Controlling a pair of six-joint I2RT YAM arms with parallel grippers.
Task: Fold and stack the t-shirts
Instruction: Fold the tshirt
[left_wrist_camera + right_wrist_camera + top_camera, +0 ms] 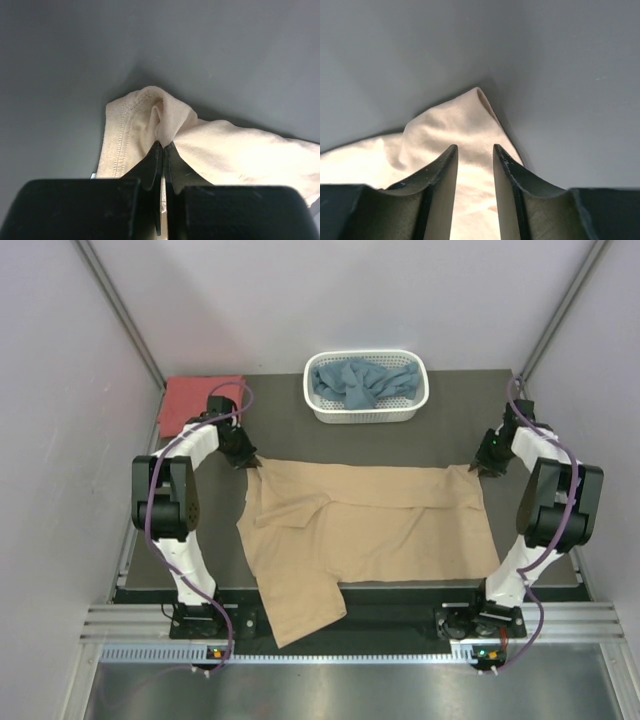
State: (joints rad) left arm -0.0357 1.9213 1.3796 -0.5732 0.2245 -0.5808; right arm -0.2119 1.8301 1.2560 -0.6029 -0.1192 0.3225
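The left end effector (164, 146) is clenched on a bunched far corner of the tan soft cloth t-shirt (380, 525). The right end effector (474, 150) is released, its fingers straddling the other far corner. The shirt lies spread across the dark worktop (450, 430). A dusty blue crumpled t-shirt (360, 383) sits in the white lattice plastic basket (365, 416).

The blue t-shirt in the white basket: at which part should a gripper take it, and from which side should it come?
I would grip the raised bunch of folds near the middle of the blue t-shirt, coming straight down from above. It lies crumpled inside the basket, whose walls close off every side, and no hem or corner shows clearly.
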